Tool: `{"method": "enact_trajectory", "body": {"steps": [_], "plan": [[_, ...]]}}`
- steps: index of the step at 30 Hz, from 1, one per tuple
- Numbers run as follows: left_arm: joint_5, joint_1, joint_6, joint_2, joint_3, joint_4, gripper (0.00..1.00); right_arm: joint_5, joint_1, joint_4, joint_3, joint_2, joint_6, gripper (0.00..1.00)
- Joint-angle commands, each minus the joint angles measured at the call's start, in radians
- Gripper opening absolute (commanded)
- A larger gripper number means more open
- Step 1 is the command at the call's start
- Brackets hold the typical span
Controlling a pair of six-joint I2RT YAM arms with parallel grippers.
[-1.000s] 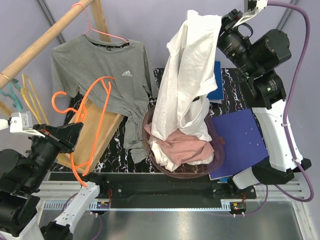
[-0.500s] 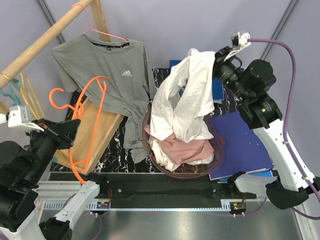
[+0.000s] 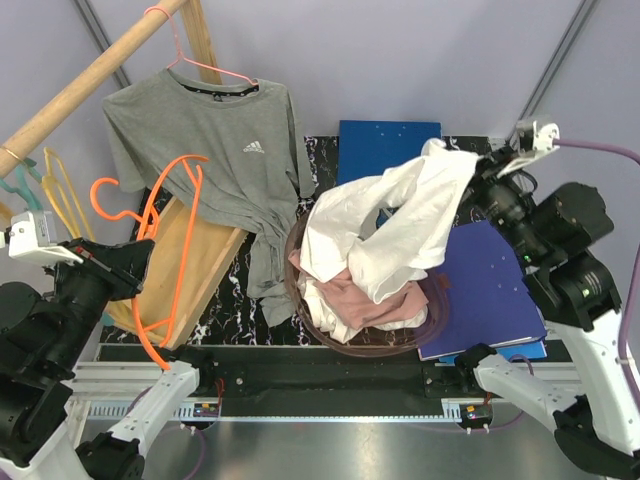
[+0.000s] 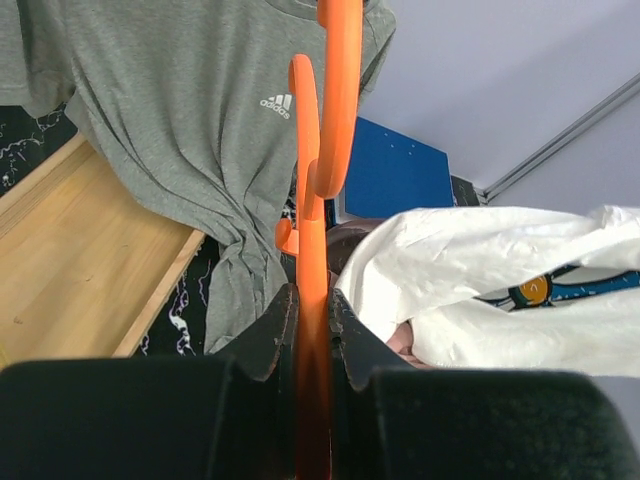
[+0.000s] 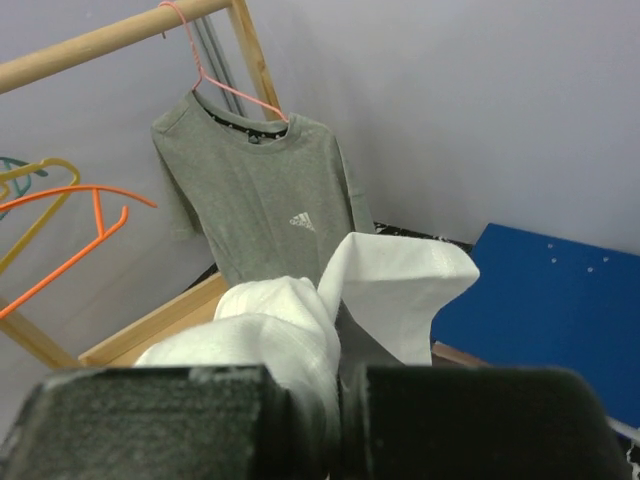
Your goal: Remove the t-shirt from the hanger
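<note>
My right gripper (image 3: 468, 170) is shut on a white t-shirt (image 3: 385, 235) and holds it over the brown basket (image 3: 436, 312), its lower end draped onto the clothes there. In the right wrist view the white cloth (image 5: 370, 290) bunches between my jaws. My left gripper (image 3: 135, 262) is shut on a bare orange hanger (image 3: 170, 230), held at the left; in the left wrist view the hanger (image 4: 320, 200) runs up between my jaws. A grey t-shirt (image 3: 215, 160) hangs on a pink hanger (image 3: 200, 62) from the wooden rail (image 3: 90, 75).
The basket holds a pink garment (image 3: 370, 295) and other clothes. Blue boards (image 3: 480, 280) lie under and behind the basket. A wooden rack base (image 3: 195, 265) lies at the left. Yellow and teal hangers (image 3: 45, 190) hang at the far left.
My right gripper has come down and to the right with the white t-shirt, from high above the basket to just right of it. The orange hanger in my left gripper shifted slightly left.
</note>
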Motion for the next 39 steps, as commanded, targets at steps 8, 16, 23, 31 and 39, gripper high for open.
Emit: {"method": "enact_trajectory", "body": {"steps": [8,16,23,31,39], "plan": [[-0.029,-0.002,-0.03,0.033,0.049,0.032,0.0,-0.328,-0.001,0.121,-0.53,-0.012,0.347,0.0],[-0.058,-0.002,-0.071,0.052,0.049,0.029,0.0,-0.421,0.01,0.224,-0.719,0.146,0.402,0.0],[-0.122,0.0,-0.091,0.085,0.102,0.014,0.0,-0.304,0.01,0.111,-0.718,0.191,0.338,0.21],[-0.262,0.0,-0.133,0.207,0.219,-0.003,0.0,-0.178,0.011,-0.064,-0.6,0.088,0.247,1.0],[-0.458,-0.002,-0.101,0.368,0.363,-0.002,0.0,-0.121,0.01,-0.152,-0.567,0.068,0.22,1.0]]}}
